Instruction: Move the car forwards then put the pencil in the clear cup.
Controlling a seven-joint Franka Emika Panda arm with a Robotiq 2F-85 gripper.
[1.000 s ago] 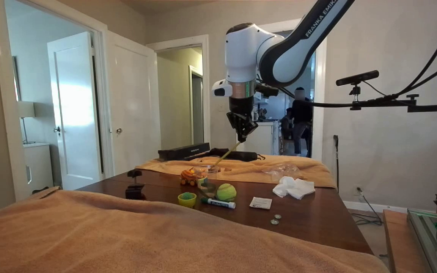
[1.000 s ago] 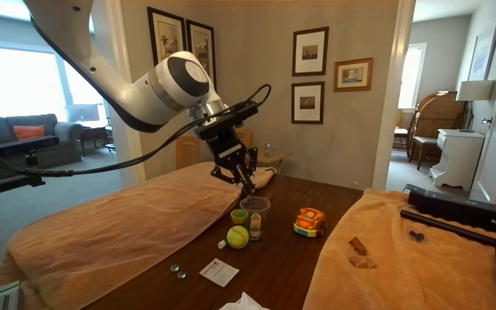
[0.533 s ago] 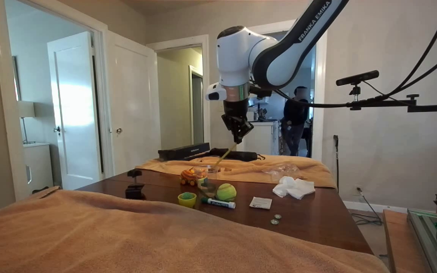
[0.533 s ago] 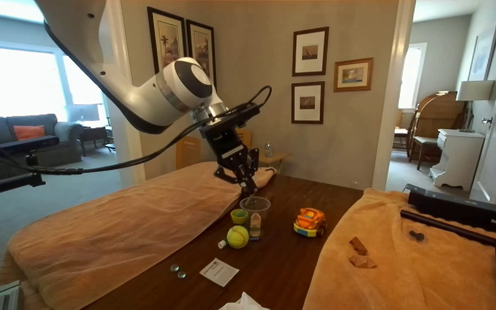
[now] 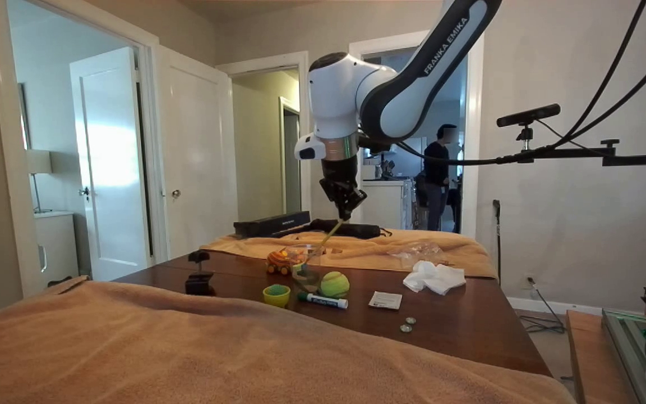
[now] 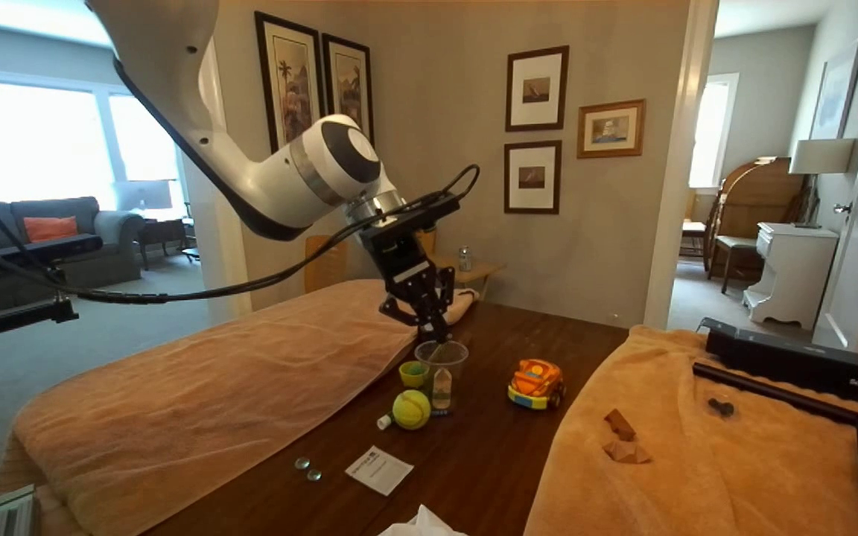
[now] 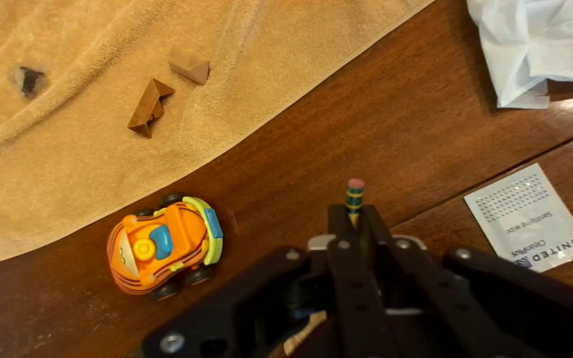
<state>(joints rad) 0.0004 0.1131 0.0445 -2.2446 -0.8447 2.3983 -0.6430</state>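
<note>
The hand [image 7: 353, 215] is pinched nearly closed on the pencil [image 5: 332, 233], whose pink eraser [image 7: 355, 184] shows only in the wrist view. In both exterior views the pencil slants down, its lower end overlapping the mouth of the clear cup [image 6: 460, 372]. In an exterior view that cup stands before part of the orange car [image 5: 279, 261]; the wrist view gives the car whole from above, upright on the table [image 7: 316, 149]. There too a sachet [image 7: 530, 219] reads "Sanitizing wipe", illegible elsewhere.
</note>
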